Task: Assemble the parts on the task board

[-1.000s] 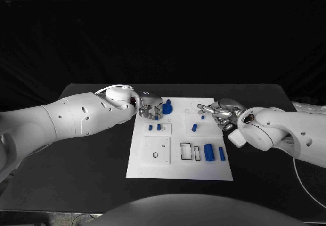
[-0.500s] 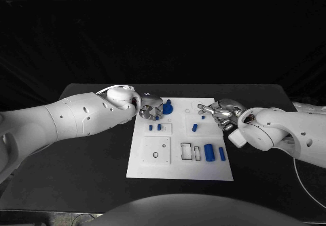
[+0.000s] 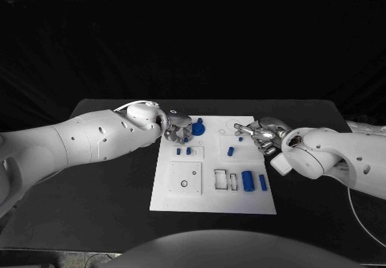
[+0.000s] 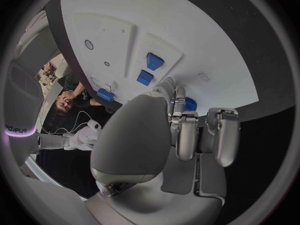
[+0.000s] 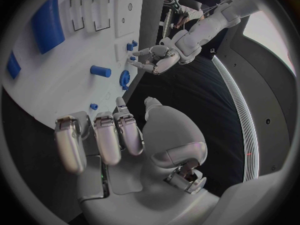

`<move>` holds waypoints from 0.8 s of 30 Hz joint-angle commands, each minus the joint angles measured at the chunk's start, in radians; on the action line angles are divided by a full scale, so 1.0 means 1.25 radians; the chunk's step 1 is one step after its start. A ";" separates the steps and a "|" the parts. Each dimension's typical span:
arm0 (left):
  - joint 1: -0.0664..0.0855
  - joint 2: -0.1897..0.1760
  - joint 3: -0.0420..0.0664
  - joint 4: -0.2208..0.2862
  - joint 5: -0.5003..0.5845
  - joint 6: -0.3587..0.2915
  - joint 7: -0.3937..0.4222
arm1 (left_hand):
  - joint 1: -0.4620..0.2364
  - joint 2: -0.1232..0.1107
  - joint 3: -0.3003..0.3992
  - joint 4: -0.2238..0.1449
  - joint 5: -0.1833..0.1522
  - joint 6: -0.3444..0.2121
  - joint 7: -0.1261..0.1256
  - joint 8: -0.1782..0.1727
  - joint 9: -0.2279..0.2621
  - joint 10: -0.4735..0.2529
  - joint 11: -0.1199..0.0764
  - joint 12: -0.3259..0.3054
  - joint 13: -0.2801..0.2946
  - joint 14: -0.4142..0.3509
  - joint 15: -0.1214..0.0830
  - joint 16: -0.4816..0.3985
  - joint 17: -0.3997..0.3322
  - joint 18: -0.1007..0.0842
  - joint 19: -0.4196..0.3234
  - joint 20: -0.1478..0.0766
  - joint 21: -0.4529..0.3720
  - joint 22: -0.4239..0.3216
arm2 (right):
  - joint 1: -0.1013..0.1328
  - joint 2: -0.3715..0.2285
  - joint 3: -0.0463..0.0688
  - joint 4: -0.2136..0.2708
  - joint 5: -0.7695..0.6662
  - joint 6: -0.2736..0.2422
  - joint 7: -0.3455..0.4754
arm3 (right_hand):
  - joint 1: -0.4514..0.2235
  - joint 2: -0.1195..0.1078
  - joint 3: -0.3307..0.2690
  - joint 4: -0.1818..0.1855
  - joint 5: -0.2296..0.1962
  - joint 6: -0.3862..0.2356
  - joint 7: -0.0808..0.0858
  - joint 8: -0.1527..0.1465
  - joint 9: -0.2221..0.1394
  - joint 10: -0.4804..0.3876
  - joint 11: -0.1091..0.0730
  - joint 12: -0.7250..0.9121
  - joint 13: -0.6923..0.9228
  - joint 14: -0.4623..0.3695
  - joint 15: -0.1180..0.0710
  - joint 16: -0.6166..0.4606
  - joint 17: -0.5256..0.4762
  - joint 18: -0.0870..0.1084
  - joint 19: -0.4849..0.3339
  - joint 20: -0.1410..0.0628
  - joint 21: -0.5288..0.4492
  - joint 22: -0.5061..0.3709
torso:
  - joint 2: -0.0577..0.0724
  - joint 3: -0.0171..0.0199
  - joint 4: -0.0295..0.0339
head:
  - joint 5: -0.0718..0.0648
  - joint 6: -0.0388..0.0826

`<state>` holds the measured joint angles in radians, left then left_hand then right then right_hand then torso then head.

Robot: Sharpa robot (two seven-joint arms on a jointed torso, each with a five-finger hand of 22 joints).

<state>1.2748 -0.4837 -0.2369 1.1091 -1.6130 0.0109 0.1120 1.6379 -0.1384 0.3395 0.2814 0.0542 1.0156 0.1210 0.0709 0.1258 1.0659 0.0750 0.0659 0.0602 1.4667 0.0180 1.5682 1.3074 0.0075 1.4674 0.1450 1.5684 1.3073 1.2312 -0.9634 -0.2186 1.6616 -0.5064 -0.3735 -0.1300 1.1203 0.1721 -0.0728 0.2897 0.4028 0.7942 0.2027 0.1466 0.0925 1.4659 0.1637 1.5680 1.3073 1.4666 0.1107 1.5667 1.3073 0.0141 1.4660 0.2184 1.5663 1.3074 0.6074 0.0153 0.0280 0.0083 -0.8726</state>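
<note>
The white task board (image 3: 213, 196) lies in the middle of the black table. At its far left corner stands a blue round part (image 3: 198, 128), and my left hand (image 3: 178, 130) has its fingertips around a small blue piece beside it. In the left wrist view a bit of that blue part (image 4: 189, 104) peeks out between the fingers (image 4: 185, 130); whether they grip the small piece is unclear. My right hand (image 3: 259, 134) hovers over the board's far right corner with its fingers (image 5: 103, 137) apart and nothing in them. A blue peg (image 3: 230, 151) lies on the board between the hands, close to the right one.
Two small blue pieces (image 3: 183, 151) sit in a raised block just near of my left hand. A small blue stub (image 3: 240, 139) is close to my right fingers. A large blue block (image 3: 247, 181) and a narrow one (image 3: 262, 182) lie near the board's right edge, beside open slots (image 3: 225, 180).
The left hand's fingers have shifted very slightly at the small blue piece. The right hand has stayed where it was.
</note>
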 commanded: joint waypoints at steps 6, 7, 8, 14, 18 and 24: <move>-0.001 -0.002 0.000 0.001 0.000 -0.021 -0.004 | -0.020 -0.016 -0.011 0.003 0.002 -0.093 -0.003 -0.006 -0.027 -0.036 0.003 -0.001 0.001 0.083 0.004 0.002 0.211 -0.006 0.083 -0.005 0.002 0.211 | -0.001 -0.001 0.000 0.002 -0.005 0.015 0.000 | 0.005 0.003 -0.001 -0.004 0.005 -0.001 0.024 0.004 0.001 0.084 0.001 0.002 0.211 0.083 0.001 0.003 0.211 -0.011 0.084 0.002 0.004 0.211 | 0.000 -0.0005 0.0005 | -0.001 0.000; -0.001 -0.002 0.000 0.001 0.000 -0.025 -0.003 | -0.023 -0.017 -0.014 0.003 0.002 -0.107 -0.005 -0.006 -0.030 -0.035 0.006 -0.001 0.001 0.083 0.006 0.002 0.211 -0.006 0.083 -0.005 0.002 0.211 | -0.001 -0.001 0.000 0.002 -0.005 0.016 0.000 | 0.005 0.003 -0.001 -0.004 0.005 -0.001 0.024 0.004 0.001 0.084 0.001 0.002 0.211 0.083 0.001 0.003 0.211 -0.011 0.084 0.002 0.004 0.211 | 0.000 -0.0003 0.0005 | -0.001 0.000; -0.001 -0.003 0.000 0.001 0.000 -0.030 -0.001 | -0.027 -0.018 -0.019 0.003 0.002 -0.127 -0.018 -0.005 -0.035 -0.036 0.013 -0.001 0.001 0.083 0.012 0.002 0.211 -0.006 0.083 -0.005 0.002 0.211 | -0.001 -0.001 0.000 0.002 -0.005 0.016 0.000 | 0.005 0.003 0.000 -0.004 0.005 -0.001 0.024 0.004 0.001 0.084 0.001 0.002 0.211 0.083 0.001 0.003 0.211 -0.011 0.084 0.002 0.004 0.211 | 0.000 -0.0002 0.0007 | -0.001 0.000; -0.001 -0.013 0.000 0.009 0.001 -0.082 0.011 | -0.048 -0.022 -0.049 0.006 0.003 -0.196 -0.044 -0.005 -0.048 -0.040 0.024 0.000 0.002 0.083 0.021 0.002 0.211 -0.006 0.083 0.001 0.002 0.211 | -0.001 -0.001 0.000 0.001 -0.005 0.016 0.000 | 0.005 0.003 0.000 -0.004 0.005 -0.001 0.024 0.004 0.001 0.084 0.001 0.002 0.211 0.083 0.001 0.003 0.211 -0.011 0.084 0.002 0.004 0.211 | 0.000 -0.0006 0.0009 | -0.002 0.000; -0.001 -0.020 0.000 0.012 0.010 -0.115 0.022 | -0.055 -0.024 -0.062 0.007 0.003 -0.213 -0.044 -0.004 -0.048 -0.042 0.023 0.000 0.002 0.083 0.020 0.002 0.211 -0.006 0.083 0.001 0.002 0.211 | -0.001 -0.001 0.000 0.001 -0.005 0.016 -0.001 | 0.005 0.003 0.000 -0.004 0.005 -0.001 0.024 0.004 0.001 0.084 0.001 0.002 0.211 0.083 0.001 0.003 0.211 -0.011 0.084 0.002 0.004 0.211 | 0.000 -0.0002 0.0006 | -0.001 0.000; -0.001 -0.029 0.000 0.017 0.027 -0.133 0.037 | -0.065 -0.026 -0.075 0.007 0.003 -0.210 -0.036 0.004 -0.046 -0.048 0.022 -0.001 0.002 0.080 0.019 -0.002 0.203 -0.006 0.083 0.002 0.002 0.211 | -0.001 0.000 0.000 0.000 -0.005 0.015 -0.001 | 0.006 0.003 0.000 -0.004 0.006 -0.001 0.024 0.004 0.001 0.084 0.001 0.002 0.211 0.083 0.001 0.003 0.211 -0.011 0.084 0.002 0.004 0.211 | 0.000 -0.0010 0.0006 | -0.002 0.000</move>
<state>1.2735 -0.5195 -0.2375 1.1263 -1.6011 -0.1076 0.1295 1.5660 -0.1721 0.2505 0.2895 0.0542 0.7535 0.0693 0.0731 0.0674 1.0131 0.1038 0.0659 0.0613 1.4668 0.0392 1.5682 1.3073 0.0075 1.4674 0.1450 1.5684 1.3073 1.2312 -0.9639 -0.2186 1.6610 -0.5065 -0.3693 -0.1320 1.1203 0.1721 -0.0728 0.2897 0.4065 0.7942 0.2027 0.1466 0.0923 1.4659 0.1637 1.5680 1.3081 1.4666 0.1107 1.5667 1.3080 0.0142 1.4661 0.2184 1.5663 1.3080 0.6073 0.0147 0.0288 0.0060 -0.8726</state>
